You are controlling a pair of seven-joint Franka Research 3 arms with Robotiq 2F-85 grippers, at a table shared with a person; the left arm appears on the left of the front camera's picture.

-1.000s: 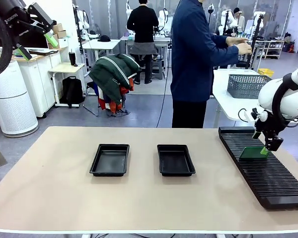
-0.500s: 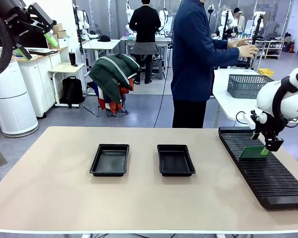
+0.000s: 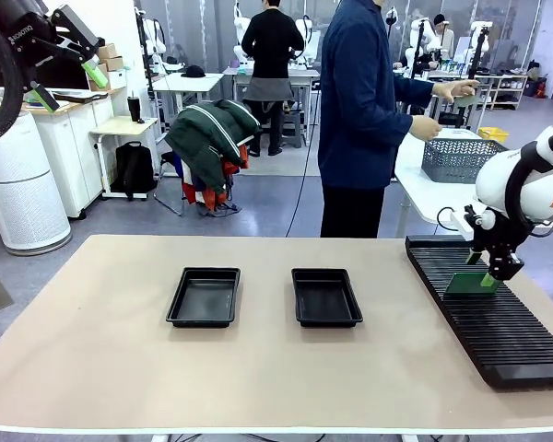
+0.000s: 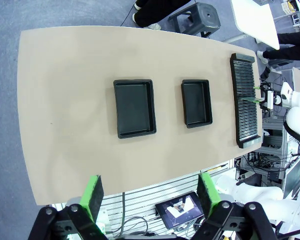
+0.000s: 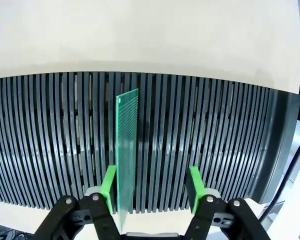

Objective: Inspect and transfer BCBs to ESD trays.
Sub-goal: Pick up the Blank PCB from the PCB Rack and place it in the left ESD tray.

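Left hand [image 3: 72, 85] hangs high, fingers spread; right hand [image 3: 490, 273] points down, fingers apart.

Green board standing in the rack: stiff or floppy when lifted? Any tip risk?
Probably stiff: the PCB stands straight on edge in the slotted rack, no bowing. Likely light, being so thin. Thin edge is its only footing, so it would likely topple outside a slot.

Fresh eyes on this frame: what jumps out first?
A thin green circuit board stands on edge in the long black ribbed rack at the right of the beige table, inside the open right tool. Two shallow black plastic trays sit empty side by side mid-table; the left tool hangs open high above.
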